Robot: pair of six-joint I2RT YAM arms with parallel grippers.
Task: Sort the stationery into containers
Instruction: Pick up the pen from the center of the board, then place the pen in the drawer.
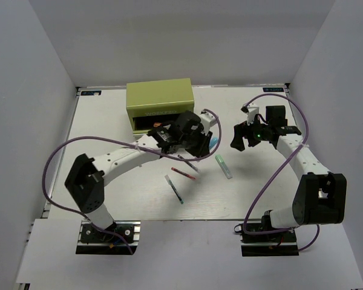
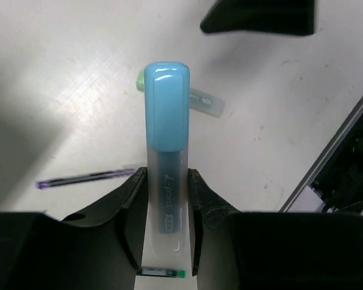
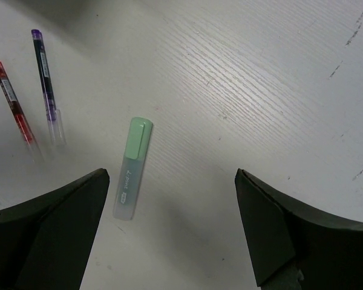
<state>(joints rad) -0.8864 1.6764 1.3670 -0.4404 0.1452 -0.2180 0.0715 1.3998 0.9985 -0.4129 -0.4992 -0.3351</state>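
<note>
My left gripper (image 2: pixel 167 181) is shut on the clear barrel of a light blue highlighter (image 2: pixel 167 121) and holds it above the table, just right of the olive-green chest (image 1: pixel 158 103). The left gripper (image 1: pixel 202 142) hangs in front of the chest's dark open drawer (image 1: pixel 160 124). A green highlighter (image 3: pixel 133 166) lies flat on the table, below and left of my right gripper (image 3: pixel 172 181), which stands wide open and empty. A red pen (image 3: pixel 12 103) and a dark purple pen (image 3: pixel 46 84) lie side by side further left. A white-green pen (image 1: pixel 174 189) lies nearer the front.
White walls close in the table on the left, back and right. The right gripper (image 1: pixel 241 138) hovers right of the left one, with the green highlighter (image 1: pixel 224 166) between and in front of them. Purple cables loop beside both arms.
</note>
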